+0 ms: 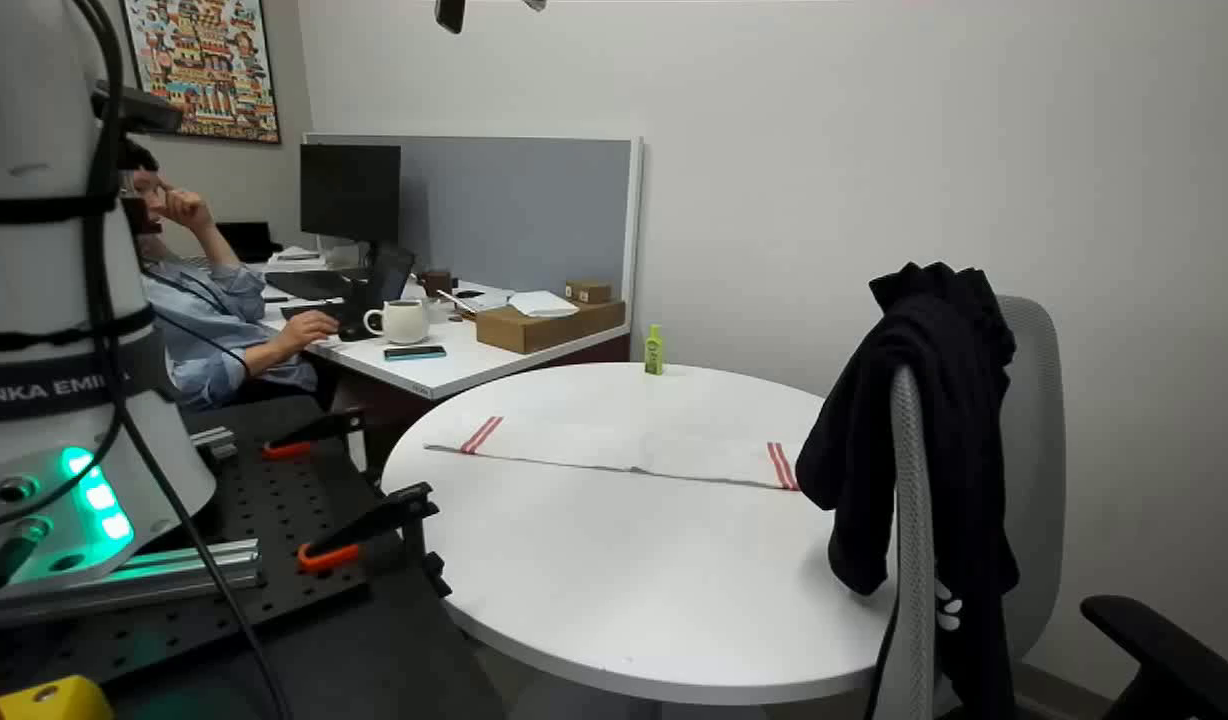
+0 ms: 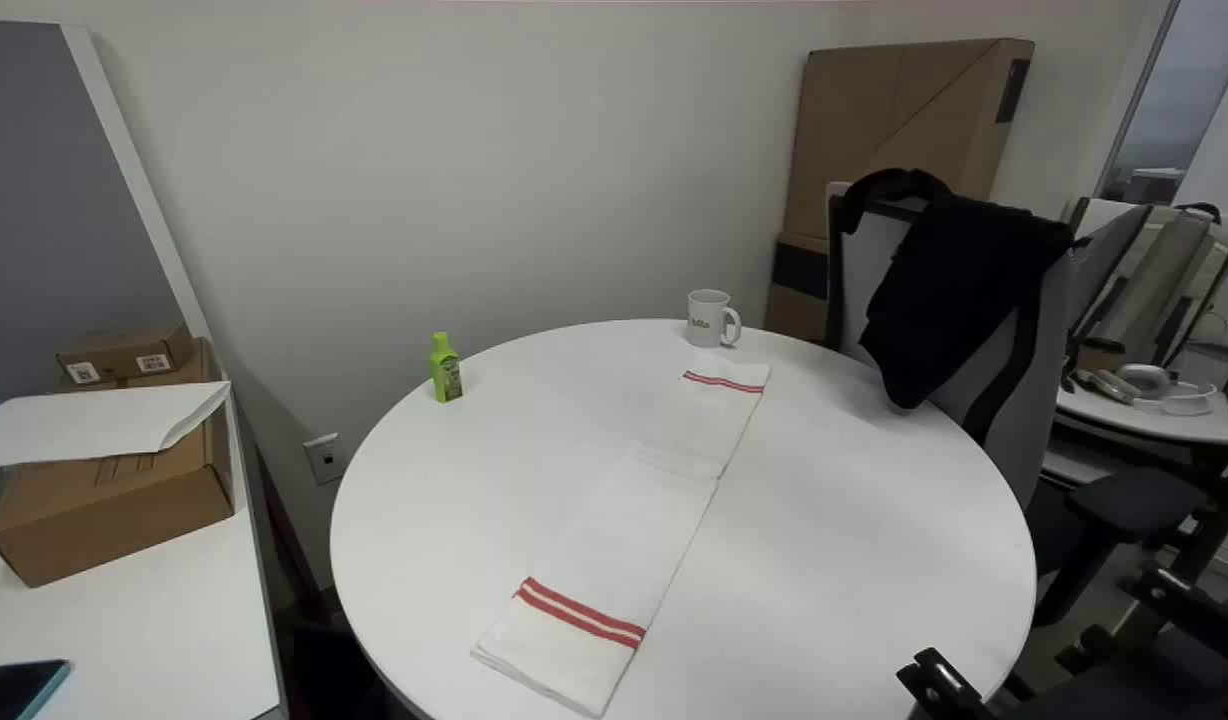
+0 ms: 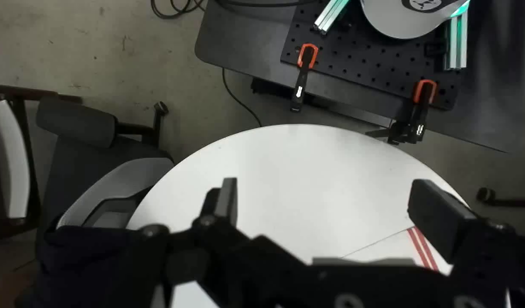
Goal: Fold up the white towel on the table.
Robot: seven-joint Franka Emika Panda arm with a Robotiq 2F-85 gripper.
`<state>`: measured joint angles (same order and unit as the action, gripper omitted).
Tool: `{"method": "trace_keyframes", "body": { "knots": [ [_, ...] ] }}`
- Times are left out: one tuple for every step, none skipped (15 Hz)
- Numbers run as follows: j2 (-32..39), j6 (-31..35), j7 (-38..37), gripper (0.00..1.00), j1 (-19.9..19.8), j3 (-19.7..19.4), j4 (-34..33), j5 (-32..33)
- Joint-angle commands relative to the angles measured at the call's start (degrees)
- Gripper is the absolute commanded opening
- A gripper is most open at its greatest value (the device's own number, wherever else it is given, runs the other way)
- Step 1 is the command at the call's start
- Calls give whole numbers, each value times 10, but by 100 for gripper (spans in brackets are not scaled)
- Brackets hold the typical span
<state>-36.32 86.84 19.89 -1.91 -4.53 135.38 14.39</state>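
Observation:
The white towel (image 1: 594,447) lies flat as a long narrow strip across the round white table (image 1: 634,580), with a pair of red stripes near each end. In an exterior view the towel (image 2: 639,530) shows layered edges at its near end and a slight crease across its middle. My gripper (image 3: 324,188) is open and empty, high above the table (image 3: 305,162). In the wrist view one striped end of the towel (image 3: 390,250) shows beside the right finger; the rest is hidden behind the gripper body. Fingertips show at the top edge of an exterior view.
A green bottle (image 1: 654,352) stands at the table's edge. A white mug (image 2: 709,320) stands beyond the towel's far end. A chair with a black jacket (image 1: 934,420) abuts the table. Clamps (image 3: 303,77) hold the robot's base plate. A person (image 1: 214,300) sits at the desk.

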Motion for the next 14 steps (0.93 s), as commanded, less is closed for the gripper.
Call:
{"method": "trace_keyframes", "body": {
  "knots": [
    [0, -2, -5, 100, 12, -9, -1, 4],
    [0, -2, -5, 100, 12, -9, -1, 4],
    [0, -2, -5, 100, 12, -9, -1, 4],
    [0, -2, -5, 100, 12, -9, -1, 4],
    [5, 4, -12, 100, 10, -7, -3, 8],
    [13, 15, -19, 100, 10, -4, -6, 11],
    [18, 27, -22, 100, 13, -2, -6, 11],
    [23, 42, -23, 100, 17, 1, -6, 11],
    [28, 60, -23, 100, 21, 5, -4, 12],
    [35, 80, -21, 100, 27, 10, -2, 12],
    [42, 99, -20, 100, 32, 15, 0, 14],
    [52, 119, -19, 100, 39, 22, 2, 15],
    [61, 134, -17, 100, 45, 28, 4, 15],
    [73, 149, -16, 100, 51, 37, 7, 17]
  ]
}}
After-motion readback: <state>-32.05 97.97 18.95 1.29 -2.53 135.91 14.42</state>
